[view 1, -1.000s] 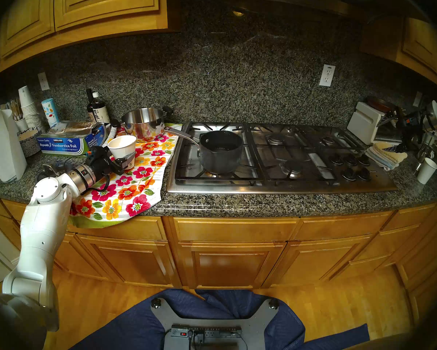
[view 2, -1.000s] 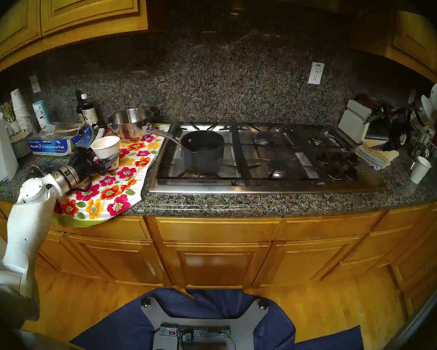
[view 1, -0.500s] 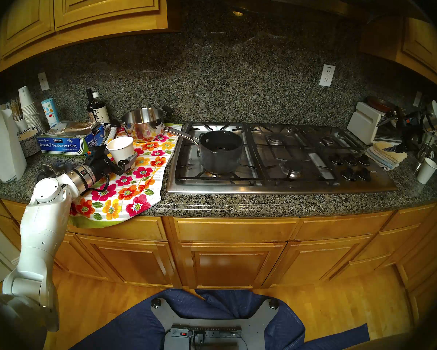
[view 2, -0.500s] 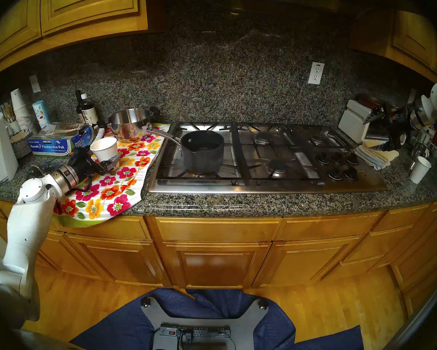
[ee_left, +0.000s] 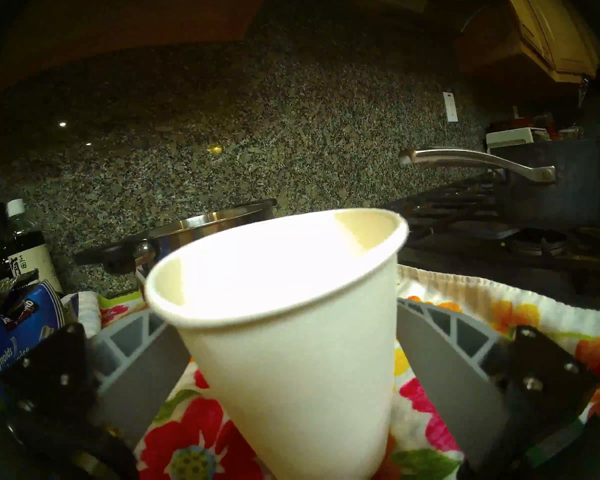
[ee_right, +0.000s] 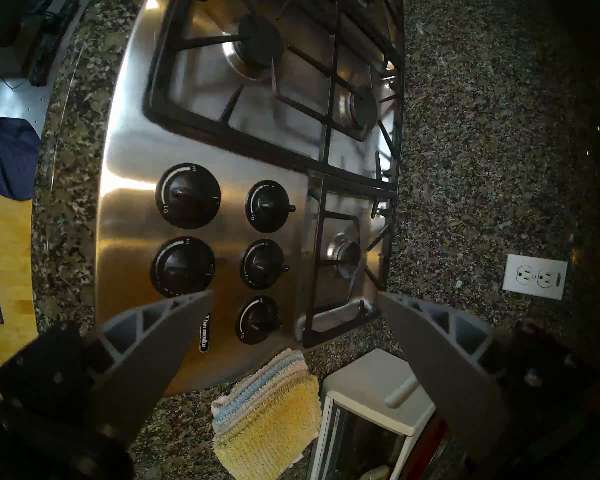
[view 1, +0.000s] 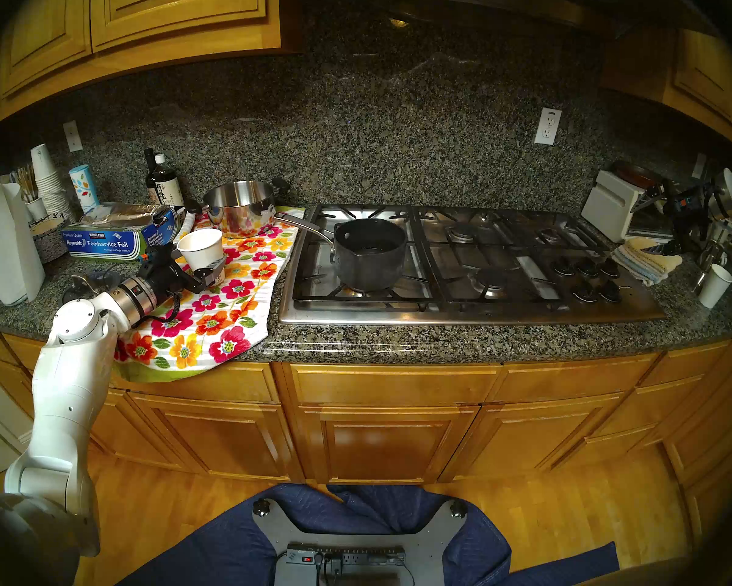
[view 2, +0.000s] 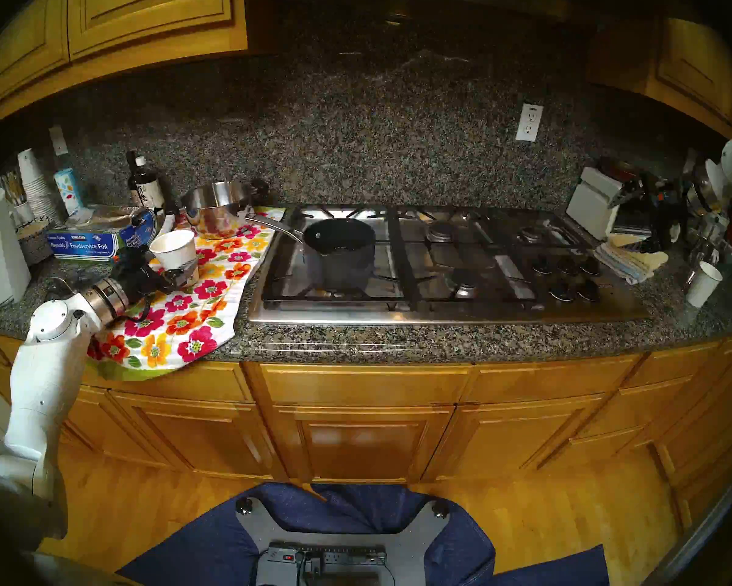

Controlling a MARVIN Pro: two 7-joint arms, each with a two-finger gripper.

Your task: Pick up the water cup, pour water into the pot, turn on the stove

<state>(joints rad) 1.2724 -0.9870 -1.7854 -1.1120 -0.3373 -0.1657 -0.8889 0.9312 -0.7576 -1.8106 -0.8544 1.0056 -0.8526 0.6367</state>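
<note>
The white paper water cup [view 1: 201, 244] [view 2: 174, 249] stands on the flowered towel [view 1: 212, 318], left of the stove. My left gripper [view 1: 207, 263] is open around its lower half. In the left wrist view the grey fingers [ee_left: 142, 365] flank the cup [ee_left: 291, 347], and towel shows in the gaps. The dark pot [view 1: 370, 251] [ee_left: 561, 178] sits on the stove's front-left grate, its handle pointing at the cup and a wet glint at its bottom. My right gripper [ee_right: 295, 293] [view 1: 660, 221] hangs open above the black knobs [ee_right: 187, 195] of the steel stove [view 1: 524, 310].
A shiny steel pot [view 1: 239, 206] stands just behind the cup. A foil box [view 1: 106, 238], a dark bottle [view 1: 165, 183], stacked cups [view 1: 47, 183] and a paper roll [view 1: 5, 242] crowd the left. At the right are folded cloths [view 1: 647, 259], a white appliance [view 1: 609, 204] and a small white cup [view 1: 715, 285].
My left gripper has opened and let go of the cup, which now stands on the towel slightly further left. The left wrist has drawn back a little. The right arm has barely moved.
</note>
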